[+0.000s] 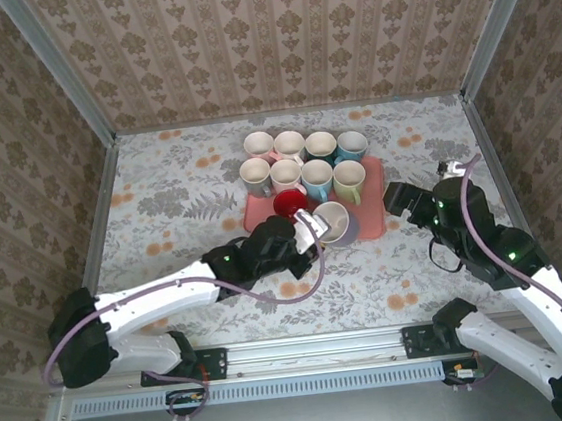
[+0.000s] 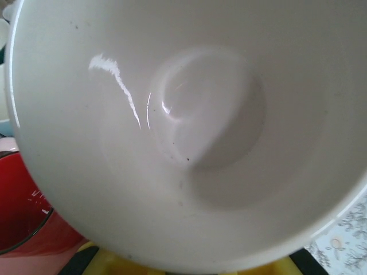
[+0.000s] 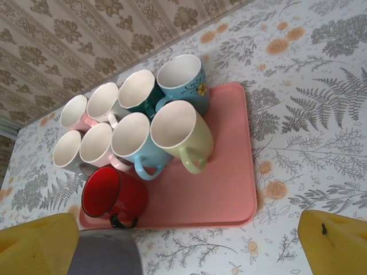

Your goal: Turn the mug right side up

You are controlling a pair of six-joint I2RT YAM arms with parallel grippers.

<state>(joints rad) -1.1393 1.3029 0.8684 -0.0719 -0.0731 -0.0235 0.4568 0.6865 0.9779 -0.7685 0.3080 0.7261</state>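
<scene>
At the near edge of the flat pink plastic tray (image 1: 257,213), my left gripper (image 1: 311,229) is clamped on the grey ceramic mug with the cream inside (image 1: 333,222). Its mouth is tipped up toward the overhead camera and faces my left wrist lens. I judge the turning step nearly finished. Next I need to level the mug, lower it onto a bare spot beside the glossy red mug (image 1: 288,204), and release. My right gripper (image 1: 398,200) hangs off the tray's right side, jaws wide apart, holding nothing.
</scene>
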